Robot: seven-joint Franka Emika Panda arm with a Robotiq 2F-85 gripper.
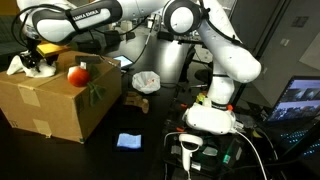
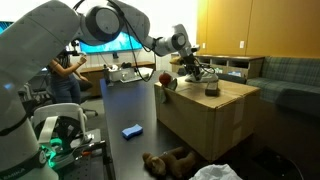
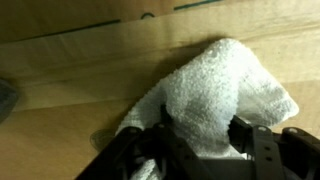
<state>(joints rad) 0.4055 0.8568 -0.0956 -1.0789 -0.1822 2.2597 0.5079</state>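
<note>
My gripper (image 3: 195, 140) is over the top of a large cardboard box (image 1: 60, 105), near its far corner. Its fingers press on either side of a bunched white towel (image 3: 220, 80) that lies on the cardboard. In both exterior views the gripper (image 1: 38, 62) (image 2: 190, 68) is low on the box top (image 2: 200, 115), and the towel (image 1: 18, 66) shows beside it. A red ball-like object (image 1: 77, 74) (image 2: 166, 78) sits on the box close to the gripper.
A dark block lies on the box top. A blue item (image 1: 128, 141) (image 2: 131, 130) lies on the dark table. A brown plush toy (image 2: 170, 160) lies beside the box. A white bag (image 1: 147, 82) and monitors are behind.
</note>
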